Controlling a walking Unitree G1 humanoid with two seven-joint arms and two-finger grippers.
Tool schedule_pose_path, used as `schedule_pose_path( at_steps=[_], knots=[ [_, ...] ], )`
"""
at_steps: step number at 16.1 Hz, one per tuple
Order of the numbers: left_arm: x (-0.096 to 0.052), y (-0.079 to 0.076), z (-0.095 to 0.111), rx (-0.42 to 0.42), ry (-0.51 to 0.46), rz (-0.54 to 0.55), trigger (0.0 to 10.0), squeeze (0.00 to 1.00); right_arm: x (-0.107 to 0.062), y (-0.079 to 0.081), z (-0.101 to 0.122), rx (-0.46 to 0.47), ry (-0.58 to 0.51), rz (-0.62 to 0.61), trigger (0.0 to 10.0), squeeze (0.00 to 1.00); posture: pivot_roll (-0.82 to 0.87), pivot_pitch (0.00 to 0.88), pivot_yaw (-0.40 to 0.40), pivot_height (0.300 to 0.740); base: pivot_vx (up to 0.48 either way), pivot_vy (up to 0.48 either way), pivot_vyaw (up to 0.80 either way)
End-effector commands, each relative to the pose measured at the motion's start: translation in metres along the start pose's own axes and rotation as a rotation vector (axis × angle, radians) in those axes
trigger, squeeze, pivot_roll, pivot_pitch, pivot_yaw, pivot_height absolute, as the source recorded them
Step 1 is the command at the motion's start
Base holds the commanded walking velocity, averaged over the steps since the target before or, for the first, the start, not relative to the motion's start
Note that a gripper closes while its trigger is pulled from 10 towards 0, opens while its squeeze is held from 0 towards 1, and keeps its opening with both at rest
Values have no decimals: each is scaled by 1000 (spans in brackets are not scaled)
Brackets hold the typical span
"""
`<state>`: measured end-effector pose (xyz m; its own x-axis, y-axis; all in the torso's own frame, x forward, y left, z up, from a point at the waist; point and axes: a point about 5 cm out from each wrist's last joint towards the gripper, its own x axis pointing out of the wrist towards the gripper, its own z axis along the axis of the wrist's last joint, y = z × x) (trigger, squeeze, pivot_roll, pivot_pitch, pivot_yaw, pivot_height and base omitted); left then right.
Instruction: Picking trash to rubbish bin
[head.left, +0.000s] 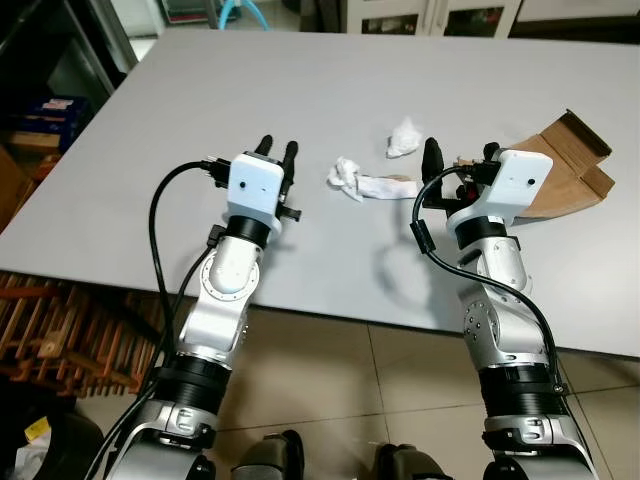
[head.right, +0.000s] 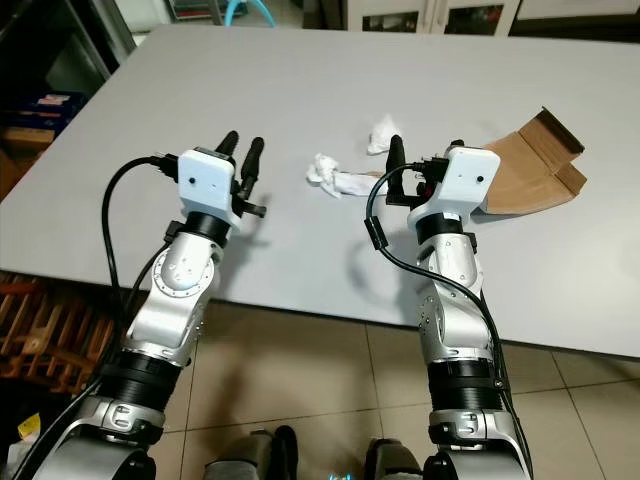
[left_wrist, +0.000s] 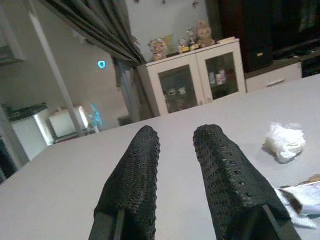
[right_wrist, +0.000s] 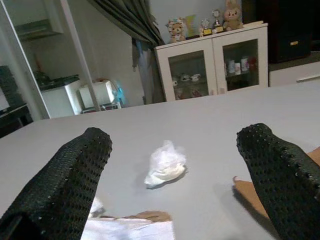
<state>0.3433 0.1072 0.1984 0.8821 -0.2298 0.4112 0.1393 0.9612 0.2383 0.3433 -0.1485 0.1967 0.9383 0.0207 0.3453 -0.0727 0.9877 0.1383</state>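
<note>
From the head camera you see both arms reaching over the near edge of a grey table (head.left: 300, 90): the left gripper (head.left: 277, 151) hovers over bare tabletop with its fingers close together and nothing between them, while the right gripper (head.left: 458, 156) sits with its fingers spread wide, empty, just beside the trash. A small crumpled tissue (head.left: 404, 137) lies just ahead of the right gripper, a longer twisted tissue (head.left: 358, 181) lies between the two grippers, and a flattened brown cardboard piece (head.left: 560, 170) lies on the table to the right of the right wrist. Your right wrist camera shows what the head view does not: the crumpled tissue framed between the two spread fingertips (right_wrist: 82, 150), well ahead of them, and behind the table a white glass-door cabinet (right_wrist: 215, 62) topped with small plush figures. The floor under the table edge is beige tile (head.left: 330, 390), and wooden slats (head.left: 60, 330) lie beneath the table on the robot's left
</note>
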Motion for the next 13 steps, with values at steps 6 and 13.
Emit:
schedule_pose_path(
  at_steps=[6, 13],
  knots=[
    [-1, 3, -2, 18, 12, 10, 10000, 0, 1, 4, 1, -2, 4, 15, 10000, 0, -23, 192, 50, 740, 0, -358, 0],
    [-1, 4, -2, 19, 13, 13, 10000, 0, 0, 7, 0, -5, 11, 29, 10000, 0, -23, 190, 51, 740, 0, -410, 0]
  ],
)
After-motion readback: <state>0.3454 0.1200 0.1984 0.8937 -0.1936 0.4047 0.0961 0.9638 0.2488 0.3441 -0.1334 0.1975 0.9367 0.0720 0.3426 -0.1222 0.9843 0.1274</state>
